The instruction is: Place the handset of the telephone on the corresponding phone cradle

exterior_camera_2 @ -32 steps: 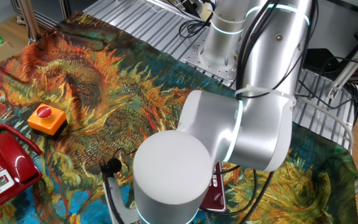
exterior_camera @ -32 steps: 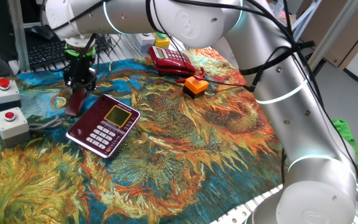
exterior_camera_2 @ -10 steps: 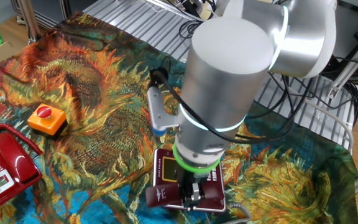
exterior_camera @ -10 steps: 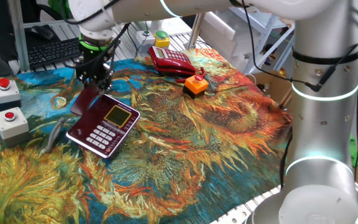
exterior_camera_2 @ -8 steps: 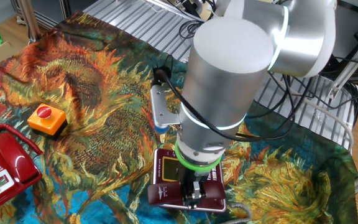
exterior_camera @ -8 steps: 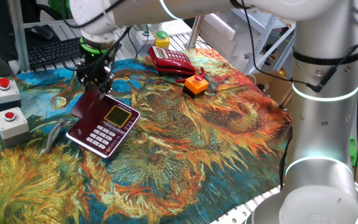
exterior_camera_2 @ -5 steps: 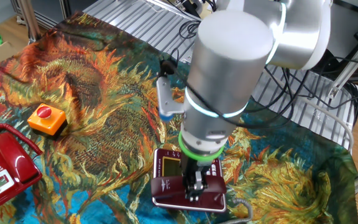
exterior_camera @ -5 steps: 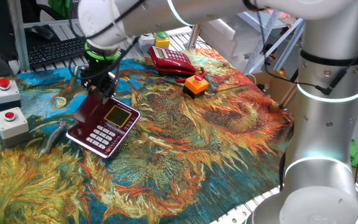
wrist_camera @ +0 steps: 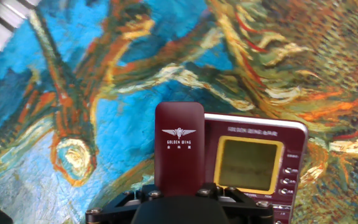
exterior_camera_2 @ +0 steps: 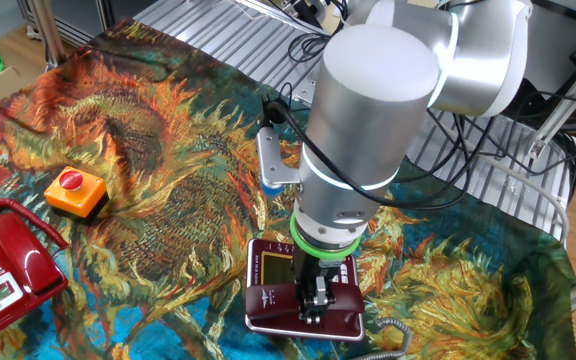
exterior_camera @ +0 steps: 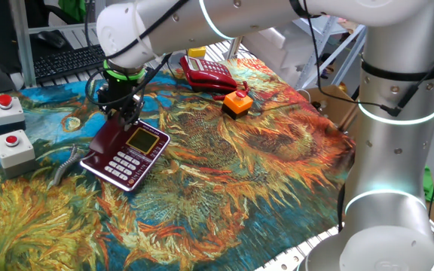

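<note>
The dark maroon handset (exterior_camera: 108, 135) (wrist_camera: 178, 148) is held in my gripper (exterior_camera: 120, 114), which is shut on it. The handset lies low along the left side of the dark maroon telephone (exterior_camera: 130, 154) (wrist_camera: 253, 162), over its cradle strip; I cannot tell if it rests in it. The telephone shows a yellow screen (wrist_camera: 249, 164) and white keys. In the other fixed view the gripper (exterior_camera_2: 313, 300) stands over the handset (exterior_camera_2: 293, 303) on the phone (exterior_camera_2: 273, 268). The grey coiled cord (exterior_camera: 65, 165) trails left on the cloth.
A bright red telephone (exterior_camera: 206, 74) (exterior_camera_2: 3, 265) stands at the back, with an orange button box (exterior_camera: 237, 104) (exterior_camera_2: 74, 190) beside it. Two white boxes with red buttons (exterior_camera: 10, 143) sit at the left. The sunflower-print cloth (exterior_camera: 239, 165) covers the table.
My gripper has carried the handset from left of the phone to the right and up, over the phone's left side. The cord has followed along the cloth.
</note>
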Controlling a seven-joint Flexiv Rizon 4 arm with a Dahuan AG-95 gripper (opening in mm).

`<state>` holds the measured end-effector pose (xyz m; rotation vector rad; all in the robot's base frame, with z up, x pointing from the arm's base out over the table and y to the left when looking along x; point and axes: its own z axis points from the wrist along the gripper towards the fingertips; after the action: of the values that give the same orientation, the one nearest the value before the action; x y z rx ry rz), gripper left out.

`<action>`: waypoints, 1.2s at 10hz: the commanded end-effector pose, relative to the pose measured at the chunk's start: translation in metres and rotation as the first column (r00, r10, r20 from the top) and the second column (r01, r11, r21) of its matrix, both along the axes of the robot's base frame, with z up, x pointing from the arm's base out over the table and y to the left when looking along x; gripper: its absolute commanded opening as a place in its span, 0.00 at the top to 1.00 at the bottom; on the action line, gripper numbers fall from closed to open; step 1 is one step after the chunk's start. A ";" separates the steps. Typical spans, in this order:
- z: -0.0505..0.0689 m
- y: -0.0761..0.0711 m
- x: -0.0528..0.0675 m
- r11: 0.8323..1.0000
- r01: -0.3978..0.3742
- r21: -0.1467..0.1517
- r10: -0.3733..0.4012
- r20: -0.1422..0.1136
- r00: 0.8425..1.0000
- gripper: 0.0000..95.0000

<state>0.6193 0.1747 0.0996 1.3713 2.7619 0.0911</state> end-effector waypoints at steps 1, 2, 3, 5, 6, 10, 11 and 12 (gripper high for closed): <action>0.000 0.000 0.000 1.000 -0.004 0.002 0.004 -0.001 1.000 1.00; 0.000 0.000 0.000 1.000 -0.006 0.003 0.006 -0.002 1.000 1.00; 0.000 0.000 0.000 1.000 -0.008 0.004 0.008 -0.002 1.000 1.00; 0.000 0.000 0.000 1.000 -0.011 0.003 0.011 -0.003 1.000 1.00; 0.000 0.001 0.000 1.000 -0.016 0.004 0.016 -0.005 1.000 1.00; -0.001 0.001 0.002 1.000 -0.010 -0.004 0.010 -0.014 1.000 1.00; -0.001 0.001 0.002 1.000 -0.009 -0.016 0.008 -0.013 1.000 1.00; -0.001 0.001 0.002 1.000 -0.002 -0.019 0.002 -0.016 1.000 1.00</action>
<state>0.6221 0.1764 0.0985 1.3674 2.7698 0.0503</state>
